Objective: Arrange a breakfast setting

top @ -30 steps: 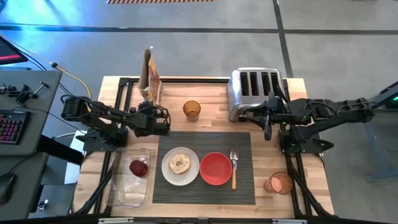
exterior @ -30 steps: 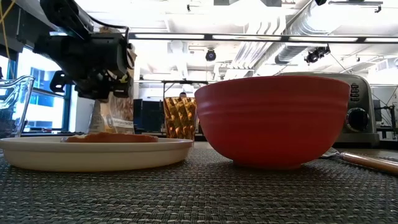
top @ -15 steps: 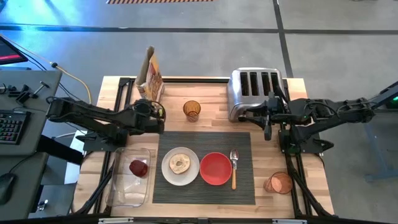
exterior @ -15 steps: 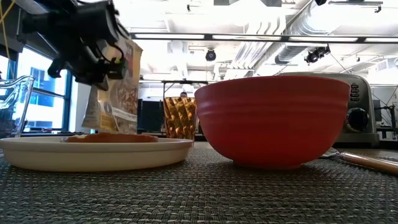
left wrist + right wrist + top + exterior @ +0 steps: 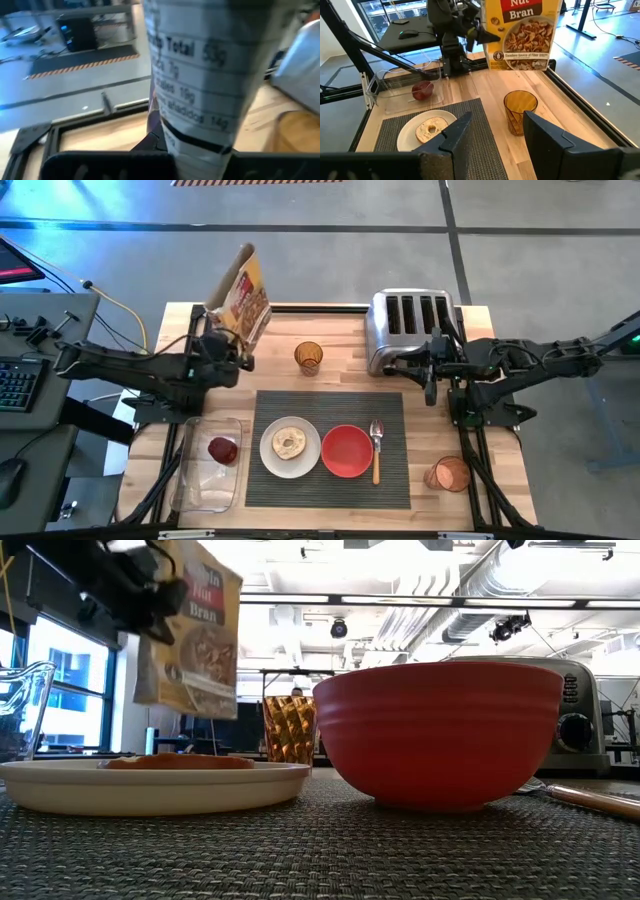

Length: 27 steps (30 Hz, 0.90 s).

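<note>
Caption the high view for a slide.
Left gripper lifts a cereal box clear; plate and bowl wait.

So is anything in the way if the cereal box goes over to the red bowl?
Nothing visible blocks it. The left end effector holds the cereal box lifted above the table. The amber glass stands beside that path, and the plate sits low next to the red bowl.

Your robot's two arms, flanking the mat (image 5: pixel 328 448), are matte black jointed links on black frames, each ending in a blocky black gripper, the left gripper (image 5: pixel 222 352) and the right gripper (image 5: pixel 492 136) with broad, flat, angular dark fingers (image 5: pixel 454 137).
</note>
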{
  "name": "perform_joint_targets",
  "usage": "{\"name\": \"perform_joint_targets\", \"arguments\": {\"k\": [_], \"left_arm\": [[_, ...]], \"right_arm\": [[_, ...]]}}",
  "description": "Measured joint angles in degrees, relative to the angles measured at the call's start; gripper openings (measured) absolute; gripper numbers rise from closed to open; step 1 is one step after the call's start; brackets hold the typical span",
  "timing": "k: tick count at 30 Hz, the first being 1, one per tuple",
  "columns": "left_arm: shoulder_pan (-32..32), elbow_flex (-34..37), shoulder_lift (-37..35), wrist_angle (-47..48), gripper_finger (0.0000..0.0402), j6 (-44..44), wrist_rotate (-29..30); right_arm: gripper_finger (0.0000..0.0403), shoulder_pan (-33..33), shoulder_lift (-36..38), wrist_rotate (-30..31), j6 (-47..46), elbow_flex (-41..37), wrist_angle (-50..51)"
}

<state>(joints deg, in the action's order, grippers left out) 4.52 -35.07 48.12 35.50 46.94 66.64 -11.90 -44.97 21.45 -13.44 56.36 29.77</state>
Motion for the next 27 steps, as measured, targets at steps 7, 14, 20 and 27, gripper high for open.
{"name": "perform_joint_targets", "arguments": {"k": [7,14,20,27], "left_arm": [[1.7,-5.1,-5.8,-2.8,0.0000,-16.5,-0.9],[2.0,-14.2,-5.9,-2.9,0.0000,-31.4,-5.2],[2.0,-20.2,-5.2,-2.9,0.0000,-40.4,-13.8],[2.0,-26.6,-2.6,-2.6,0.0000,-45.0,-26.4]], "right_arm": [[0.0154,0.0,0.0,0.0,0.0,0.0,0.0],[0.0154,0.0,0.0,0.0,0.0,0.0,0.0],[0.0154,0.0,0.0,0.0,0.0,0.0,0.0],[0.0154,0.0,0.0,0.0,0.0,0.0,0.0]]}}
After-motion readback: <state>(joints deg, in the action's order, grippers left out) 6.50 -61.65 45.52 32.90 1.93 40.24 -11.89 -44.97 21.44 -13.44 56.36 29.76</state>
